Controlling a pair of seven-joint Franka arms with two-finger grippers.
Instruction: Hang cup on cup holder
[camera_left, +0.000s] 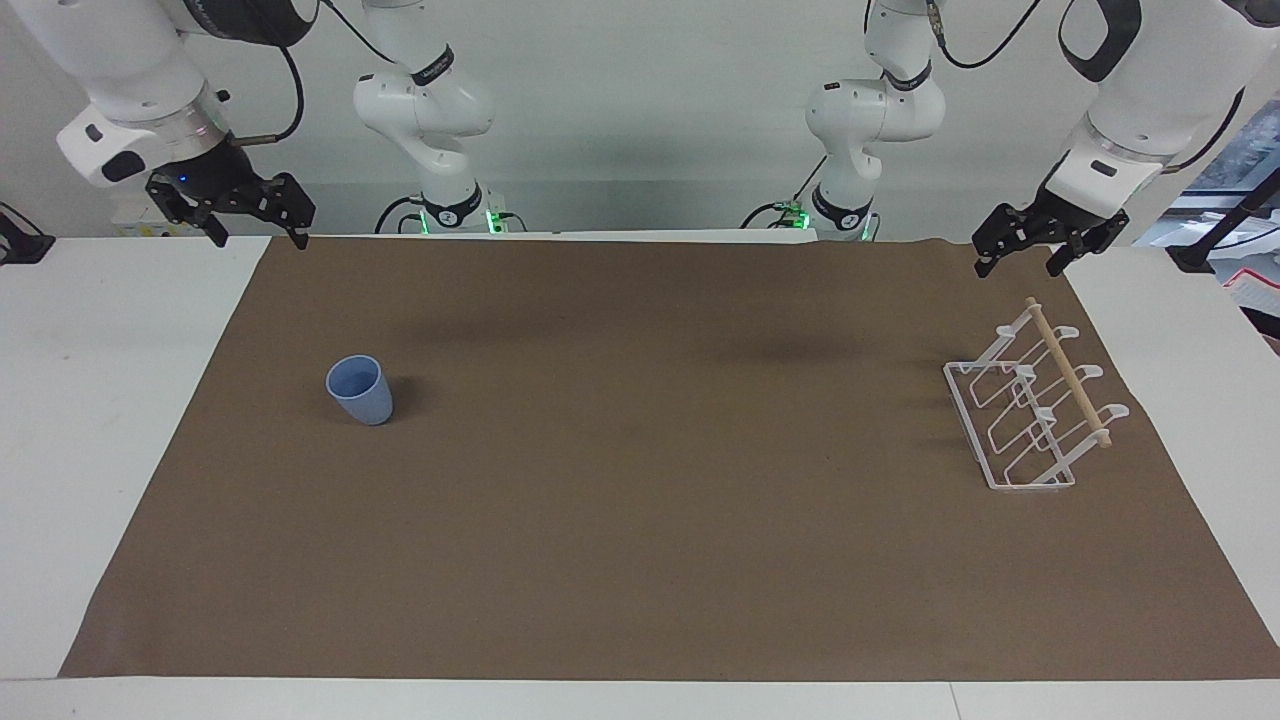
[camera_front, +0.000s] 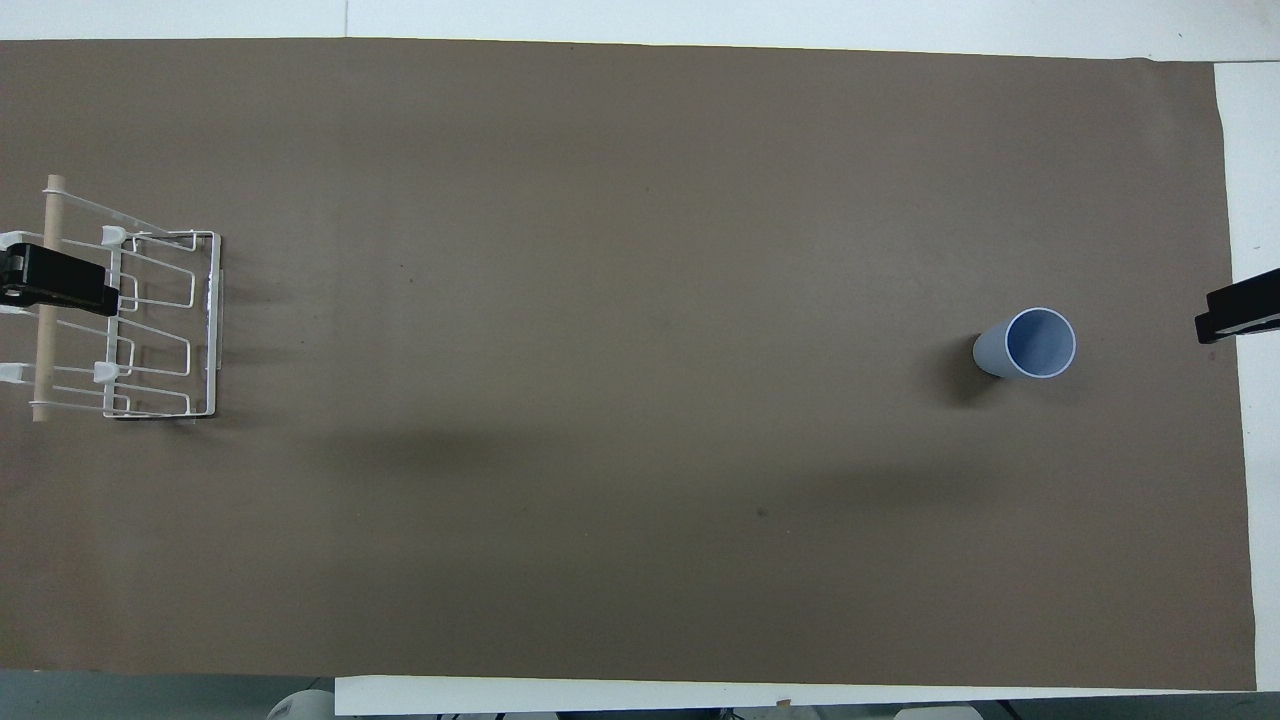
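Facing view shows us the cup (camera_left: 359, 390) standing upright, mouth up, on the brown mat (camera_left: 640, 560) toward the right arm's end of the table (camera_left: 110, 420), alone, with nothing touching it. We see the cup holder (camera_left: 1035, 410) well apart from it, toward the left arm's end of the mat, resting on its wire base with its looped prongs slanting up to the wooden dowel (camera_left: 1070, 372) that runs across its top; no cup hangs on any prong. The right gripper (camera_left: 255, 225) hangs in the air about midway between the mat's long edges, at the right arm's end, its two fingers spread with a clear gap between them and nothing held. The left gripper (camera_left: 1022, 262) hangs likewise about midway between the mat's long edges, at the left arm's end, above the table and apart from the cup holder, its fingers also spread and empty. From the overhead view we look down into the cup (camera_front: 1030, 343), whose light blue inside shows and whose shadow falls on the mat (camera_front: 640, 450) beside it. There the cup holder (camera_front: 160, 330) sits at the mat's edge, and a dark fingertip of the left gripper (camera_front: 58, 283) covers part of the dowel (camera_front: 48, 220), while only the tip of the right gripper (camera_front: 1240, 316) shows at the frame's edge, beside the cup.
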